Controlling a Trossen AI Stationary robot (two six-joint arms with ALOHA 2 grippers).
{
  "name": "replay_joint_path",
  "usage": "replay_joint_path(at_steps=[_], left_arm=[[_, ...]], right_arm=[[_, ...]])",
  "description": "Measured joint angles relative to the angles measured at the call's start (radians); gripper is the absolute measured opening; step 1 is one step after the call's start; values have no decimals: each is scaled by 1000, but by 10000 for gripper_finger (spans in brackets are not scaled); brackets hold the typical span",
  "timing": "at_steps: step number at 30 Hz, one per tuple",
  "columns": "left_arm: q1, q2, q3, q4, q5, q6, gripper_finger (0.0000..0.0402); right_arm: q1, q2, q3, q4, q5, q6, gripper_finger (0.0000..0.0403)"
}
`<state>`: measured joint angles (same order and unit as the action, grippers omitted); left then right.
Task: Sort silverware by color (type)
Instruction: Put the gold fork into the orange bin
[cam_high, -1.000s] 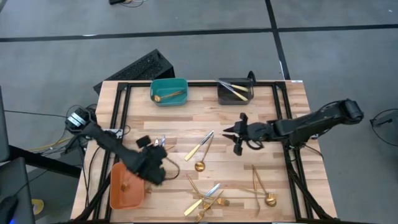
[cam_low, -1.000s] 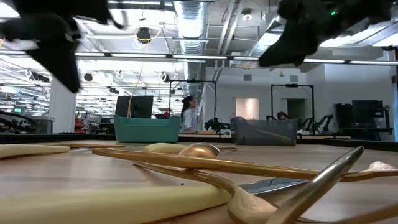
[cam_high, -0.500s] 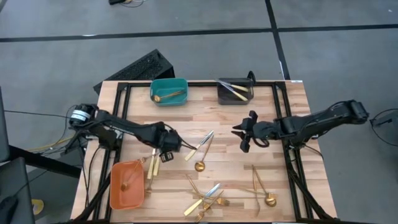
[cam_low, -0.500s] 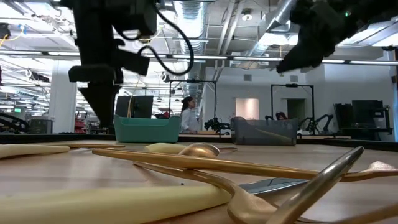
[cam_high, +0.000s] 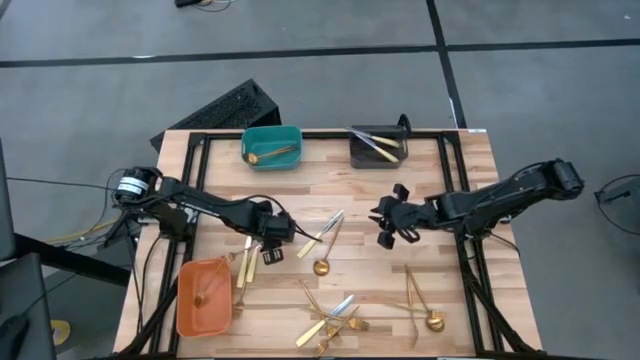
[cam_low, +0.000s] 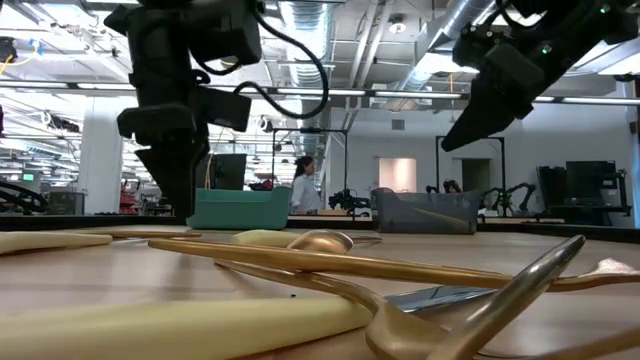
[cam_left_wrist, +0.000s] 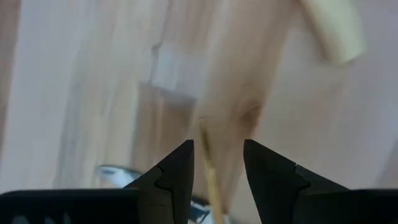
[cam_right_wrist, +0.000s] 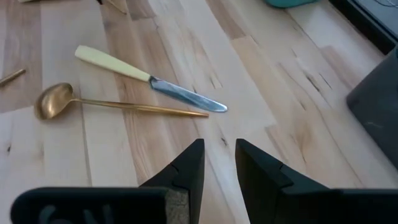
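Note:
Gold silverware lies scattered on the wooden table. A cream-handled knife (cam_high: 320, 233) and a gold spoon (cam_high: 327, 247) lie mid-table; the right wrist view shows the same knife (cam_right_wrist: 149, 79) and spoon (cam_right_wrist: 118, 106). A tangled cluster (cam_high: 330, 316) lies near the front edge, and another spoon (cam_high: 428, 308) to its right. My left gripper (cam_high: 266, 248) is low over the table and open. A thin gold handle (cam_left_wrist: 210, 177) lies between its fingers, and I cannot tell that they touch it. My right gripper (cam_high: 384, 222) is open above the table, right of the knife and spoon.
At the far edge stand a teal bin (cam_high: 271, 147) and a grey bin (cam_high: 378, 148), each holding silverware. An orange bin (cam_high: 203, 296) sits at the near left, with gold pieces (cam_high: 243, 263) lying beside it. Bare wood lies between the two grippers and the far bins.
My left gripper has swung from beside the orange bin toward the table's middle and far side, and now sits just left of the cream-handled knife. My right gripper has shifted slightly right, then back left. No silverware has visibly moved.

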<state>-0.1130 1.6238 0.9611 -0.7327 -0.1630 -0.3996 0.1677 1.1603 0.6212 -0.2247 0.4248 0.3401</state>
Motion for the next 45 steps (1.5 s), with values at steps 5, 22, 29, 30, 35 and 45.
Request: replay_joint_path(at_steps=[5, 22, 29, 30, 35, 45], left_arm=[[12, 14, 0, -18, -5, 0, 128], [15, 131, 5, -10, 8, 17, 50], [9, 37, 19, -69, -53, -64, 9], [3, 5, 35, -77, -87, -83, 7], [-67, -180, 79, -125, -245, -183, 4], [-330, -594, 111, -339, -384, -634, 3]], right_arm=[[0, 6, 0, 1, -1, 1, 116], [0, -2, 0, 5, -4, 3, 116], [2, -2, 0, 16, -4, 13, 116], [3, -2, 0, 25, -5, 20, 116], [19, -2, 0, 48, -5, 37, 116], [42, -2, 0, 49, 1, 53, 116]])
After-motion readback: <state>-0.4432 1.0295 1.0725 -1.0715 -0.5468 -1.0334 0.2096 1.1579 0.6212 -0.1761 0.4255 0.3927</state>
